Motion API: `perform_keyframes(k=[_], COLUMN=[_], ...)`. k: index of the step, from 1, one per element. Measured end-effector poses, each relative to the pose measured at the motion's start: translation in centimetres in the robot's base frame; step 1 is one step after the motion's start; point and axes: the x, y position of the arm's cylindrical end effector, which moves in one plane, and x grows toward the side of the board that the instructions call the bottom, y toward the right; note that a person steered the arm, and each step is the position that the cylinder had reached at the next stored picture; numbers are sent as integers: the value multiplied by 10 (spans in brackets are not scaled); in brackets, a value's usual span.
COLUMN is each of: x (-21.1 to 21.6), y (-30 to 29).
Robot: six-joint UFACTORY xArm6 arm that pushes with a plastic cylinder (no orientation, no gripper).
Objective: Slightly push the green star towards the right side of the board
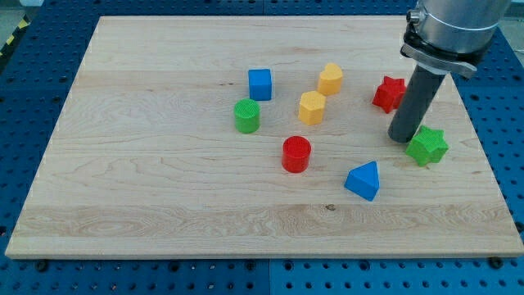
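Note:
The green star (428, 146) lies on the wooden board (164, 180) near its right edge. My tip (402, 138) rests on the board just left of the green star, touching or almost touching its left side. The rod rises from there towards the view's top right. A red star (389, 93) lies just above and left of my tip, partly behind the rod.
A blue triangle (363, 180) lies below and left of the tip. A red cylinder (296, 154), a green cylinder (247, 115), a blue cube (260, 83) and two yellow blocks (312, 107) (331, 79) lie around the board's middle. The board's right edge is close to the green star.

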Motion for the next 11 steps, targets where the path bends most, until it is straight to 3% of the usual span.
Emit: perform_keyframes(k=[3, 5, 8, 10, 11], x=[11, -18, -22, -22, 0], y=[5, -5, 76, 85, 120])
